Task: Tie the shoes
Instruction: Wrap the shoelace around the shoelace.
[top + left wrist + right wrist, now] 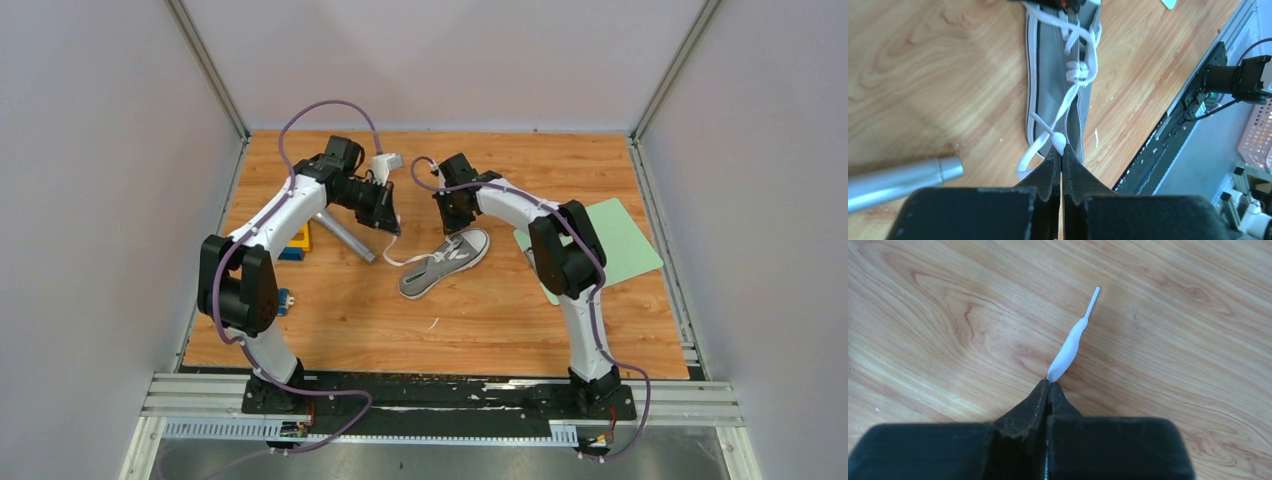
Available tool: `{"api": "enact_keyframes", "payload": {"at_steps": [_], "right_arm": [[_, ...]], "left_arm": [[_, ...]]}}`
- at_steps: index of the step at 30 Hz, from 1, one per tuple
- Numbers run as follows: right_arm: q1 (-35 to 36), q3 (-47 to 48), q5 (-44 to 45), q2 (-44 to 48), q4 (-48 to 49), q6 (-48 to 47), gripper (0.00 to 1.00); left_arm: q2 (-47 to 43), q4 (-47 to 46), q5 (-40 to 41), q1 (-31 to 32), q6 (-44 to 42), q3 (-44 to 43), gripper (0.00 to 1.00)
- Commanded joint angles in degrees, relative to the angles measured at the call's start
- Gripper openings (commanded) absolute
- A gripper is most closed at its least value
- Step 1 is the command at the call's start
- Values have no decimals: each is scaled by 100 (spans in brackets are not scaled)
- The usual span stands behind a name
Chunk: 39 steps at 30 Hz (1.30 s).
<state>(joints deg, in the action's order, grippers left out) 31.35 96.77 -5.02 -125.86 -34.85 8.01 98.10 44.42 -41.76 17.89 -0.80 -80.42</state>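
The left pincer stood pressed together, its black fingertips pinching a stretch of the long white lace, which ran from there up to the tangle over the eyelets. The right pincer was likewise clamped tight, on a free lace end; the flat white tip and its stiff aglet poked out past the fingers above the light wooden tabletop.

Between the two arms, near the middle of the table, lay the small grey canvas low-top sneaker with a white rubber toe cap and sole. Seen from above, its long axis ran on a diagonal: heel toward the near left, toe pointing away to the far right. The right pincer hung just over the toe end, and the left one was beside the shoe on its left.

A silver metal tube lay to the left of the shoe, with small yellow and blue blocks beyond it. A pale green clipboard lay at the right edge.
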Motion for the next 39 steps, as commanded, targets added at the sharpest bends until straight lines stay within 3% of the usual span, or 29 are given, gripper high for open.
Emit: {"api": "enact_keyframes", "payload": {"at_steps": [1,7,12,18,24,25,28,33,37,39], "right_arm": [[-224,202,-599,363,-57,-224,0],[-905,36,-2416,1955,-36,-302,0],[-997,-844,-3696,3144,314,-770,0],[-990,-1762,-4026,3926,911,-710,0],[-959,-1931,-3887,3791,1051,-477,0],[-1008,-1951,-3815,3747,1057,-313,0],[-1094,-2050,-3406,3556,886,251,20],[-1289,-2434,-3932,3325,612,217,32],[-1725,-2658,-3277,2958,561,1399,38],[-2046,-2809,-2971,2845,515,2186,49]], "left_arm": [[100,232,-29,-98,-289,-644,0],[441,342,-1381,-189,-449,-1253,0],[622,-204,-2674,-117,-164,-1357,0],[998,390,-3126,148,-827,-2017,0],[1289,916,-2501,412,-1435,-2228,0],[1325,935,-2064,418,-1425,-2268,0],[1288,751,-997,406,-1223,-2221,2],[1545,327,-515,412,-437,-2259,5],[1791,315,127,433,-584,-2310,0],[1804,551,521,434,-993,-2202,0]]}}
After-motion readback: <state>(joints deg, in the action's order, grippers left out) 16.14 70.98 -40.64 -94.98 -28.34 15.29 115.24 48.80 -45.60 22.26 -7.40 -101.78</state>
